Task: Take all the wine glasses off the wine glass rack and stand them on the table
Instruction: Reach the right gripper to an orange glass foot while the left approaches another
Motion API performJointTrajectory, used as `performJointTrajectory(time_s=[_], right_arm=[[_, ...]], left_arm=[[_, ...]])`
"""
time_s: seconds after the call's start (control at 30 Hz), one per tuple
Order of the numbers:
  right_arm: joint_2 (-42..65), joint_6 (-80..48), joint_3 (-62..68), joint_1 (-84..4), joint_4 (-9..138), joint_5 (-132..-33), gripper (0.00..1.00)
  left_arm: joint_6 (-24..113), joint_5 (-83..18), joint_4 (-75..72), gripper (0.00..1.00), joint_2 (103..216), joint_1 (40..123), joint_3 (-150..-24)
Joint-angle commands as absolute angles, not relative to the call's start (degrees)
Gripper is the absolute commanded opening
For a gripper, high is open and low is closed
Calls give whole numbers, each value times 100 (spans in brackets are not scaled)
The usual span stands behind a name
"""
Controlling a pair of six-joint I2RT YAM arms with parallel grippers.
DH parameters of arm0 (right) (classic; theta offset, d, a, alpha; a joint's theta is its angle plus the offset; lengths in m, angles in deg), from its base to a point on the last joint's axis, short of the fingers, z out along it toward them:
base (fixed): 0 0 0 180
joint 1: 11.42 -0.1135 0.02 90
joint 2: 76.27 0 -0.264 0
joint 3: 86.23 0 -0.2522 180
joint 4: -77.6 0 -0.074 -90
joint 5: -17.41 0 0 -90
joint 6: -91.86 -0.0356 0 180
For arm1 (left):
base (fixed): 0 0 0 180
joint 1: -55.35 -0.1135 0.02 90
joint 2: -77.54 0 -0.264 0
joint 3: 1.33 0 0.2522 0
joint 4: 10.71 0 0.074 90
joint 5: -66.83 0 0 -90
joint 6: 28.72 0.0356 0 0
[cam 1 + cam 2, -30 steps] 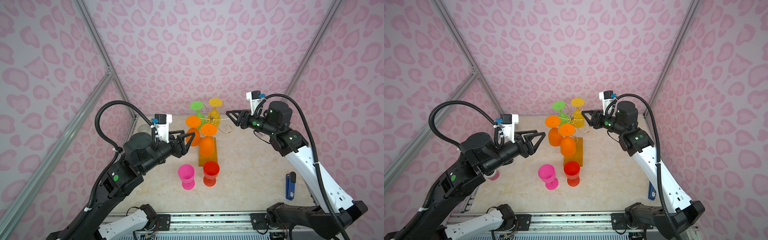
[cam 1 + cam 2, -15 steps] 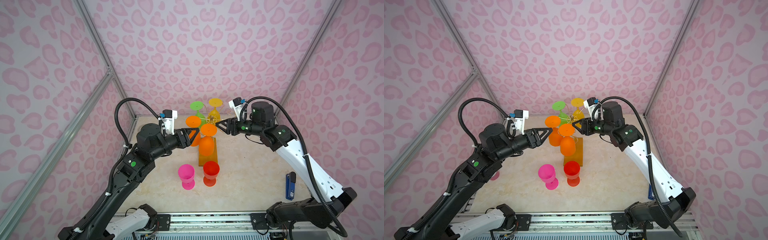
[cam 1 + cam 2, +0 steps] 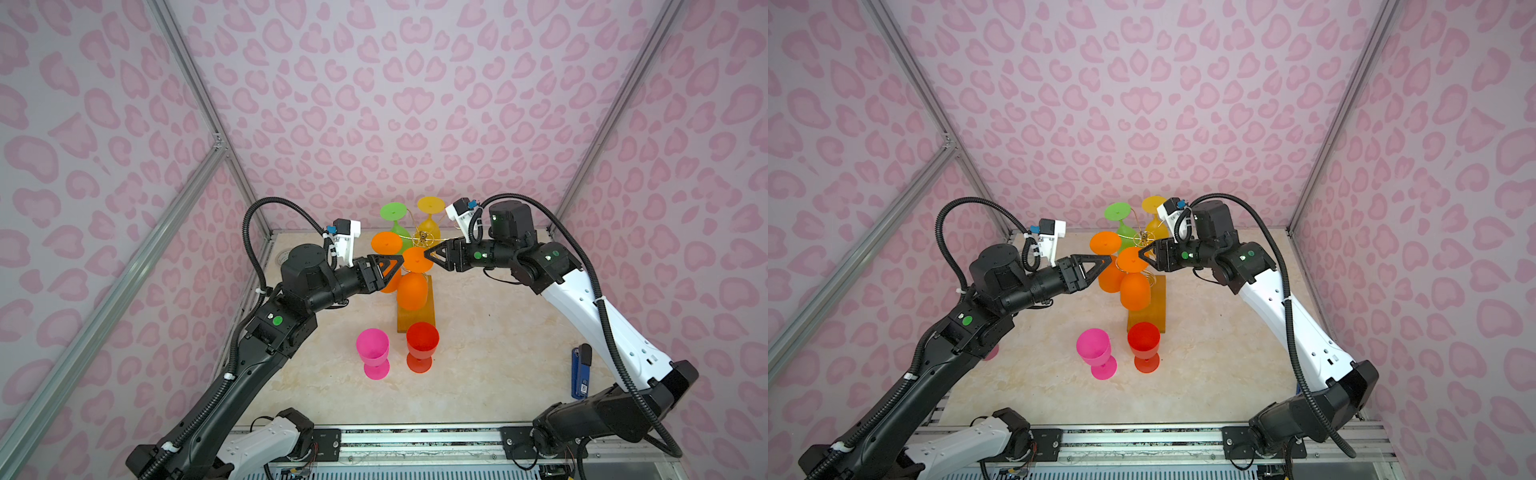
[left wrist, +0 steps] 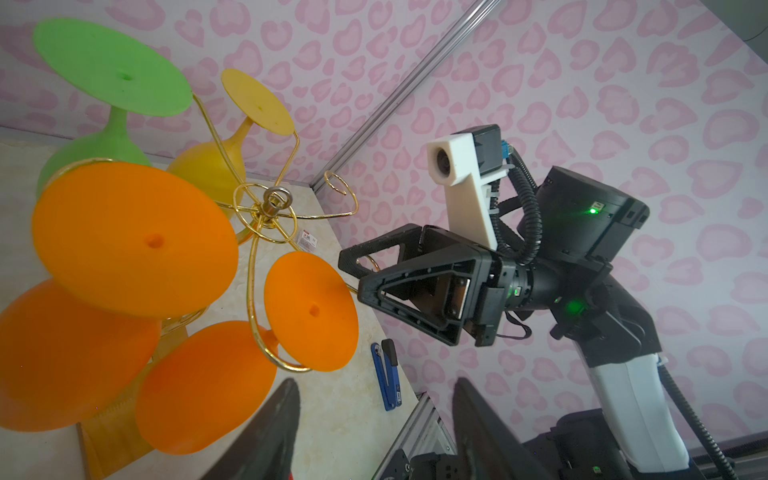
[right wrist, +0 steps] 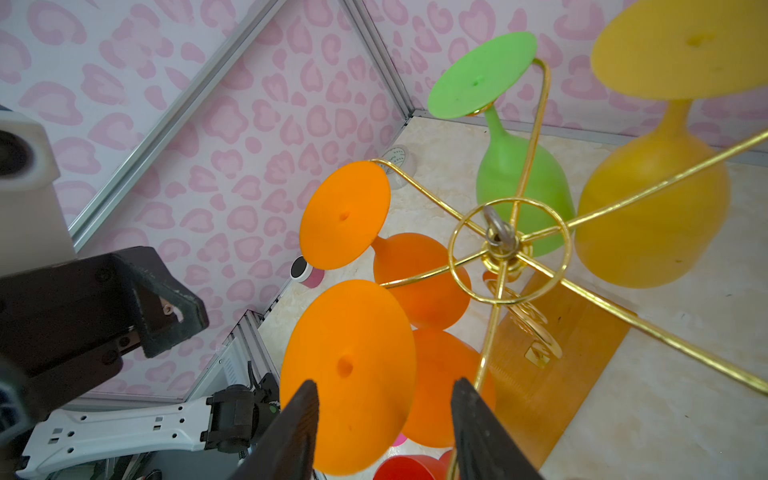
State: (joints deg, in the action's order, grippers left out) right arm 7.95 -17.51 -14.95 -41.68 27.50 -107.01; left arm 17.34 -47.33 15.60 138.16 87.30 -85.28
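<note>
Now: right claw (image 3: 430,254) released, empty, just beside foot disc of near orange plastic wine glass (image 3: 412,286), which hangs bowl-down on gold wire rack with amber wooden base (image 3: 422,240). Left claw (image 3: 398,262) released, opposite. Best: pinch stem under disc, slide outward past scroll end, spare second orange glass (image 3: 386,243).

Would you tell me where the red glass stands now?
In both top views the red glass stands upright mid-table, right of the pink glass, before the rack's wooden base.
</note>
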Motion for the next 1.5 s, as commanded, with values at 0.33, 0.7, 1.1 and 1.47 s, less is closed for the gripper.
performJointTrajectory(time_s=[0.33,0.7,1.1,1.47], right_arm=[[912,-1866,-1487,-4209,2837,-10906,52],[899,-2119,-1316,-4221,3084,-11076,50],[1020,-2171,-1486,-4210,2903,-11285,40],[1171,-2246,-1662,-4174,2675,-11586,40]], left_arm=[[1717,-4866,1285,61,13793,8708,-8481],[1856,-4734,1404,61,13644,8664,-8488],[1988,-4632,1533,61,13520,8596,-8506],[2055,-4643,1570,61,13520,8532,-8514]])
